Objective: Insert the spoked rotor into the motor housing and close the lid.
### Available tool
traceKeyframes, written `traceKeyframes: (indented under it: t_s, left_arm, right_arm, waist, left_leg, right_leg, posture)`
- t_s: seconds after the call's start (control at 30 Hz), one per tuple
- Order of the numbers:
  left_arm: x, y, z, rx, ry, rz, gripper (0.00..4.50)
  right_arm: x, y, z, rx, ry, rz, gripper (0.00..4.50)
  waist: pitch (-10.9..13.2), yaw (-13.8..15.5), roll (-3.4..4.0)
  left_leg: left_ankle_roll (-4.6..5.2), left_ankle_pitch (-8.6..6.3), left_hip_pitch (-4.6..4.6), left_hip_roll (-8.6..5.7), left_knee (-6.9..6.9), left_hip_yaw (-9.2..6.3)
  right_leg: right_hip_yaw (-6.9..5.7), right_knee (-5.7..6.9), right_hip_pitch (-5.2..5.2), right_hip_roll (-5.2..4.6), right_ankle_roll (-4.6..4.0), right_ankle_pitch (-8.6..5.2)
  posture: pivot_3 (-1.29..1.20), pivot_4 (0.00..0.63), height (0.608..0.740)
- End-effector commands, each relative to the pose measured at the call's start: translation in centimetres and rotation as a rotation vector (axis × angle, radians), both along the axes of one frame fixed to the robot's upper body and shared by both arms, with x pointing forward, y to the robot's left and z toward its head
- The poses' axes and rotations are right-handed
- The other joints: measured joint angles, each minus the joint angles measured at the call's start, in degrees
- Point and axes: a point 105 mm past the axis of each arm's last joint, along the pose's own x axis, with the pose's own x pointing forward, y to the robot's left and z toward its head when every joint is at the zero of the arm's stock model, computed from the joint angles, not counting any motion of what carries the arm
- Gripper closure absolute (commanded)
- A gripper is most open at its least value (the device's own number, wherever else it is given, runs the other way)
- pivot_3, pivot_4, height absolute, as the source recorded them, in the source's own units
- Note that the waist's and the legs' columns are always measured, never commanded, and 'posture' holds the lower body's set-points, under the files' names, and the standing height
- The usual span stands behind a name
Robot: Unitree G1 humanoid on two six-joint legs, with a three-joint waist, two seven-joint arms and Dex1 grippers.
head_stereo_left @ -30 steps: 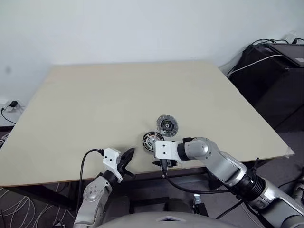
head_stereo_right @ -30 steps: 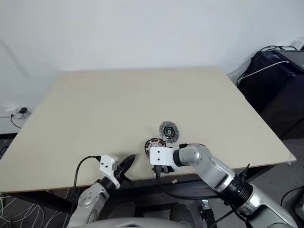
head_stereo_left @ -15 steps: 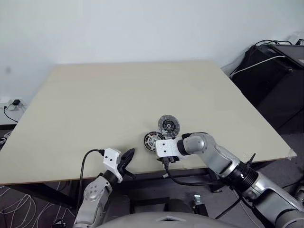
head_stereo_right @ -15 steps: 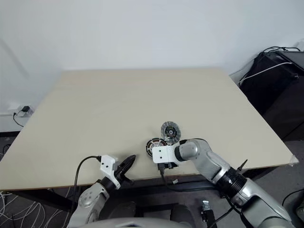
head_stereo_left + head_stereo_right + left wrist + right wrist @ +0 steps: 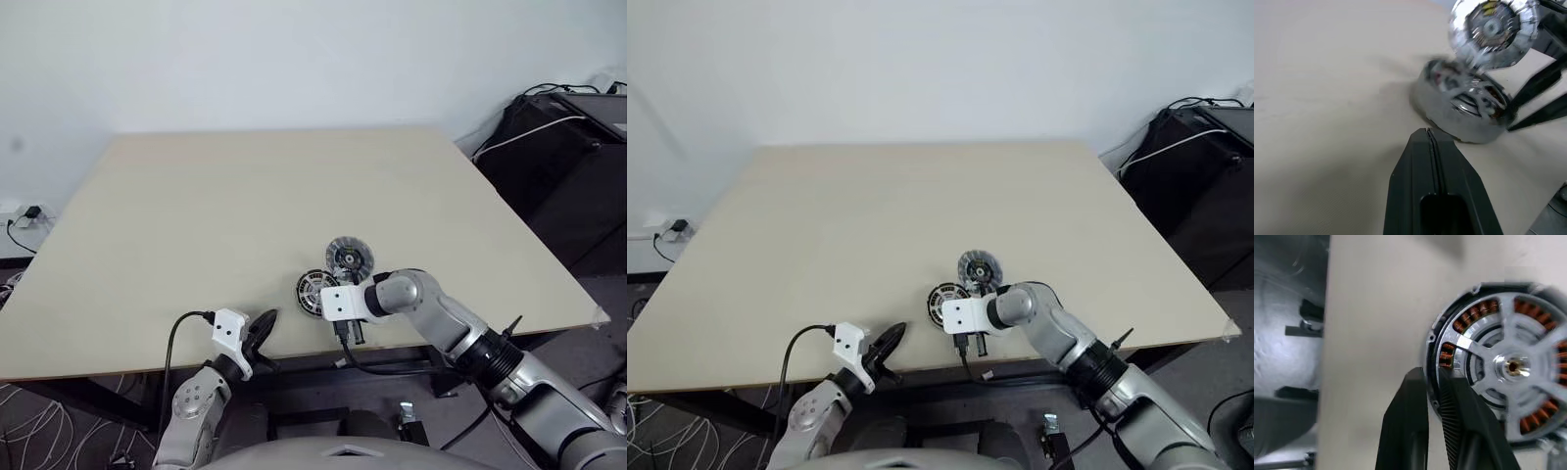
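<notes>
Right gripper (image 5: 1433,396) fingers clamped on the rim of the spoked rotor (image 5: 1508,367), stiff, slick metal best gripped at that edge; left gripper (image 5: 1429,142) fingers together.

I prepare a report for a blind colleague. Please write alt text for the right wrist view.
The right gripper has its two black fingers closed on the rim of the motor housing, whose copper-orange windings show behind the silver spoked rotor seated in it. Both lie on the beige table.
</notes>
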Motion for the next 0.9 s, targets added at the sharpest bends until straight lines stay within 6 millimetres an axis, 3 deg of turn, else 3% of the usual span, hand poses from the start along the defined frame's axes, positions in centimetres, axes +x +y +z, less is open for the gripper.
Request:
traceKeyframes:
  t_s: [0.03, 0.23, 0.47, 0.9]
  left_arm:
    - [0.6, -0.3, 0.8, -0.013, -0.039, -0.002, 4.50]
    - [0.6, -0.5, 0.8, -0.014, -0.038, -0.009, 4.50]
    - [0.6, -0.6, 0.7, -0.018, -0.033, -0.011, 4.50]
    - [0.3, -0.5, 0.6, -0.019, -0.020, -0.002, 4.50]
  right_arm:
    - [0.6, 0.3, 1.7, 0.091, -0.015, -0.070, 4.40]
    - [1.2, 0.7, 3.5, 0.269, 0.069, -0.327, 4.40]
    - [1.3, 1.1, 3.8, 0.333, 0.178, -0.551, 4.40]
    - [1.3, 2.6, 2.7, 0.297, 0.229, -0.563, 4.40]
  waist:
    - [0.0, 0.1, -0.01]
    - [0.0, 0.1, 0.01]
    - [0.1, 0.2, 0.05]
    - [0.1, 0.1, 0.08]
  left_leg:
    - [0.00, 0.00, 0.00, 0.00, 0.00, -0.01]
    - [0.00, 0.00, -0.12, 0.00, -0.03, -0.01]
    - [-0.01, -0.01, -0.14, -0.04, -0.09, 0.00]
    - [-0.01, -0.01, -0.16, -0.09, -0.18, 0.02]
  right_leg:
    - [-0.01, 0.01, 0.00, -0.01, -0.01, 0.01]
    - [-0.01, -0.03, -0.10, -0.04, -0.01, 0.00]
    - [-0.01, -0.04, -0.14, -0.20, -0.01, 0.00]
    - [-0.02, -0.08, -0.19, -0.22, -0.02, 0.00]
  posture:
    - [0.00, 0.000, 0.740]
    - [0.00, 0.000, 0.740]
    - [0.00, 0.000, 0.740]
    - [0.00, 0.000, 0.740]
